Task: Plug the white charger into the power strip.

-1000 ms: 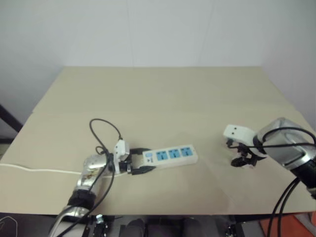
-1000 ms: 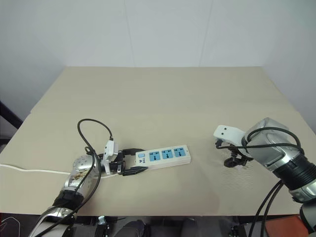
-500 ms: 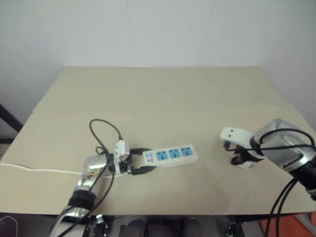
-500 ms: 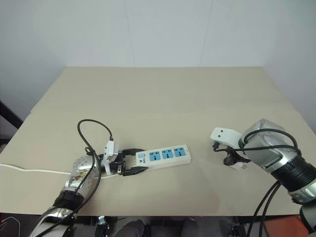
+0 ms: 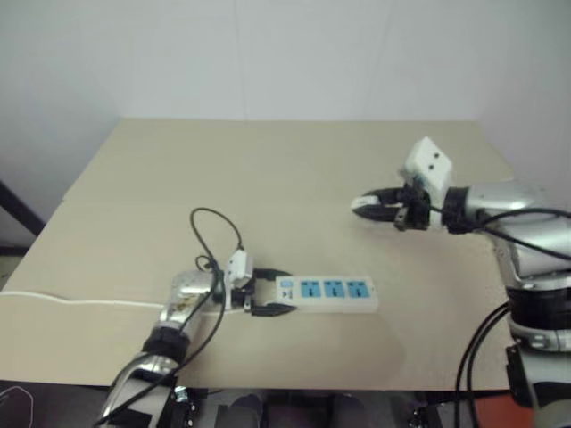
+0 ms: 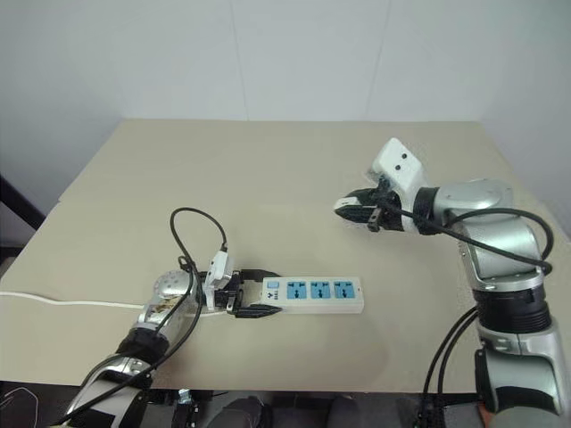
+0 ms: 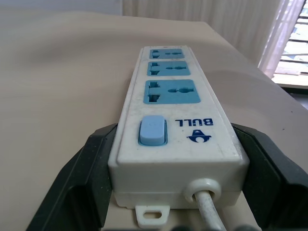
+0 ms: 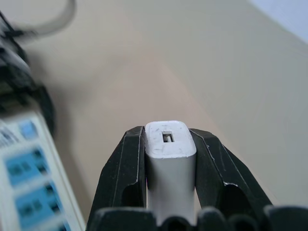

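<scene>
My right tool (image 6: 357, 207) squeezes the white charger (image 8: 169, 144), up high at the right. My left tool (image 5: 268, 292) hugs the power strip (image 5: 326, 293) at the middle bottom. I should line the prongs over a blue hole, then push slowly.

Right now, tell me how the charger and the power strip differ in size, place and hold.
The white charger is small and boxy; the power strip is a long bar. The charger is up in the air, pinched in the right tool; the strip lies on the table, its switch end between the left tool's fingers. Both are white.
</scene>
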### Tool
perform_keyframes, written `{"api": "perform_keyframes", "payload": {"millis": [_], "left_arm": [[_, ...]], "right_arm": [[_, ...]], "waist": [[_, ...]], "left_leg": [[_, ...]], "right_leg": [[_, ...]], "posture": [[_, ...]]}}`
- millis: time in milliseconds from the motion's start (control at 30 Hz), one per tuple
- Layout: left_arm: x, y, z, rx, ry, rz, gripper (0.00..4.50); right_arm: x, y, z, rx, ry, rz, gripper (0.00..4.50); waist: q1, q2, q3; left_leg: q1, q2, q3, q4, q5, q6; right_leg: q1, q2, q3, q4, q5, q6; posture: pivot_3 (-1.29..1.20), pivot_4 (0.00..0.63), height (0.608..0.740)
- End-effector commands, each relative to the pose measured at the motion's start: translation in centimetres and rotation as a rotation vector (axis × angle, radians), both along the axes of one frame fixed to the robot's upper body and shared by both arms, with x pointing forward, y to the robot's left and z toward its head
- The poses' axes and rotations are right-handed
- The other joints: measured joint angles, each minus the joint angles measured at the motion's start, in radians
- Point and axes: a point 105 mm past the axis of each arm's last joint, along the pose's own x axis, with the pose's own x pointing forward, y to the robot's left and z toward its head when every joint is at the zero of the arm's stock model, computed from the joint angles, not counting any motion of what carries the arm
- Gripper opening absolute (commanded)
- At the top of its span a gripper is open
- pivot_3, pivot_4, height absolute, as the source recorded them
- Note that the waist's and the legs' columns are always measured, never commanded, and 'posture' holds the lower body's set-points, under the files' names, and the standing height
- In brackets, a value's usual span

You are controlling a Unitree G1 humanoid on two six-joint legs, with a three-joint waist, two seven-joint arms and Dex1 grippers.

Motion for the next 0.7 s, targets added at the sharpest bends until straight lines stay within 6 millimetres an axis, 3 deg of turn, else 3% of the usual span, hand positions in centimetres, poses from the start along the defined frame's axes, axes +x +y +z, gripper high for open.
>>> {"api": "perform_keyframes", "payload": {"millis": [33, 333, 700], "left_arm": [[0.0, -0.8, 0.1, 0.008, -0.01, -0.051, 3.27], [0.5, -1.2, -0.1, 0.045, -0.051, -0.05, 3.27], [-0.1, -1.0, -1.1, 0.041, -0.051, -0.01, 3.27]], "right_arm": [[-0.9, 0.7, 1.6, 0.115, -0.07, 0.077, 1.11], [-3.3, 3.5, -1.5, 0.364, 0.06, 0.335, 1.11], [-3.4, 4.9, -5.0, 0.467, 0.082, 0.42, 1.11]], "waist": [[-0.001, 0.0, 0.0], [-0.001, 0.0, 0.0], [-0.005, 0.0, 0.0]], "left_leg": [[0.0, 0.0, 0.0, 0.0, 0.0, 0.0], [0.001, 0.0, 0.0, 0.0, 0.0, 0.0], [0.003, 0.0, 0.0, 0.001, 0.0, 0.0]], "right_leg": [[0.0, 0.0, 0.0, 0.0, 0.0, 0.0], [0.001, 0.001, 0.0, 0.001, 0.0, 0.0], [0.001, 0.001, 0.0, 0.003, 0.0, 0.0]], "posture": [[0.0, 0.15, 0.74], [0.0, 0.15, 0.74], [0.0, 0.15, 0.74]]}}
